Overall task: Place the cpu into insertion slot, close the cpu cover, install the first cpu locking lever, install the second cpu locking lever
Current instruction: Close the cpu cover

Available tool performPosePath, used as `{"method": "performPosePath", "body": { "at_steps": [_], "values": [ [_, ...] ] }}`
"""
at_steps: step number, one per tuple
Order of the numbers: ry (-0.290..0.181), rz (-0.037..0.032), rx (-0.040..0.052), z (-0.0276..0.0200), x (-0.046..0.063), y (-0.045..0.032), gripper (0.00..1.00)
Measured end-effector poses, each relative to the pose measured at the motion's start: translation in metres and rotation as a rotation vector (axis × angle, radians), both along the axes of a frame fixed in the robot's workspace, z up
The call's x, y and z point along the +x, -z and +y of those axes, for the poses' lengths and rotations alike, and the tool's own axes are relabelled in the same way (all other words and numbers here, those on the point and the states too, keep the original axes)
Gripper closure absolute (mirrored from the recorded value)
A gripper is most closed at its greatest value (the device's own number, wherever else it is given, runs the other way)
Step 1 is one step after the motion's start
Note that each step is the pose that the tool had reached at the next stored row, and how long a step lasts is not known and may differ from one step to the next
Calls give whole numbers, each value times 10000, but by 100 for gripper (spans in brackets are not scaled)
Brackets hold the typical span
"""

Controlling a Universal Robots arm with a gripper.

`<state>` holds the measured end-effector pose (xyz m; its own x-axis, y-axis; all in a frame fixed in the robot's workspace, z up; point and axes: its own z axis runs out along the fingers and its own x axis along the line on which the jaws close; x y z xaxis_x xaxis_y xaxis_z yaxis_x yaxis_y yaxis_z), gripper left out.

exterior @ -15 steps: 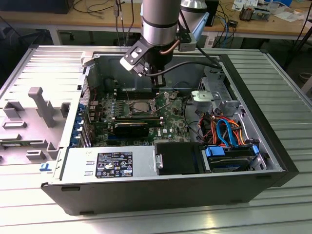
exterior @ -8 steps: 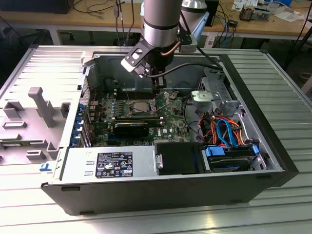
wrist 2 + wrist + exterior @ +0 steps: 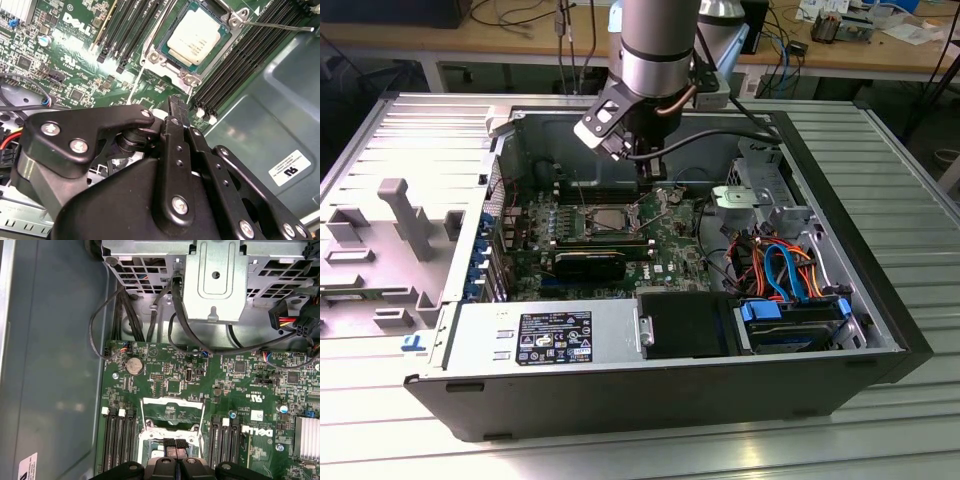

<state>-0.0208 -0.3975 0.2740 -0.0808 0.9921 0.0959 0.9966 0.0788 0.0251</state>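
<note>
The cpu [image 3: 197,35], a silvery square chip, lies flat in the insertion slot [image 3: 156,58], whose silver rim frames it on the green motherboard. From the exterior view the cpu [image 3: 607,218] sits mid-board. The cpu cover [image 3: 172,402], a silver frame with a cut-out centre, stands raised off the slot and leans away. My gripper [image 3: 175,444] hangs just above the slot's edge beside the cover's lower end, its black fingers pressed together. It shows the same in the second wrist view [image 3: 172,105] and on the slot's right in the exterior view [image 3: 655,185]. A thin lever rod [image 3: 275,25] sticks out from a slot corner.
Black memory slots [image 3: 240,60] flank the socket on both sides. A black ribbed heatsink [image 3: 590,265] lies in front of it. A metal drive cage [image 3: 215,280] with black cables and orange and blue cables [image 3: 780,265] crowd the exterior view's right. The case wall [image 3: 270,100] is close by.
</note>
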Motion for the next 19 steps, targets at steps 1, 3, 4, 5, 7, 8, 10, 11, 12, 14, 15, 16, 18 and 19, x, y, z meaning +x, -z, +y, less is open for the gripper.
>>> {"method": "performPosePath", "body": {
  "at_steps": [1, 3, 4, 5, 7, 8, 10, 11, 12, 14, 15, 16, 18, 19],
  "values": [
    [0, 0, 0, 0, 13, 0, 89],
    [0, 1, -1, -1, 22, 0, 89],
    [0, 1, -1, -1, 28, 0, 89],
    [0, 1, 0, -2, 36, 1, 89],
    [0, 1, 0, -3, 44, 1, 89],
    [0, 2, 0, -4, 47, 1, 89],
    [0, 1, 0, -5, 54, 2, 89],
    [0, 1, -1, -6, 59, 2, 89],
    [0, 1, 0, -7, 63, 2, 89],
    [0, 1, 0, -8, 69, 3, 89],
    [0, 1, 0, -8, 73, 4, 89],
    [0, 1, 0, -9, 76, 4, 89],
    [0, 2, -1, -10, 82, 5, 89],
    [0, 2, -1, -10, 84, 5, 89]
  ]
}}
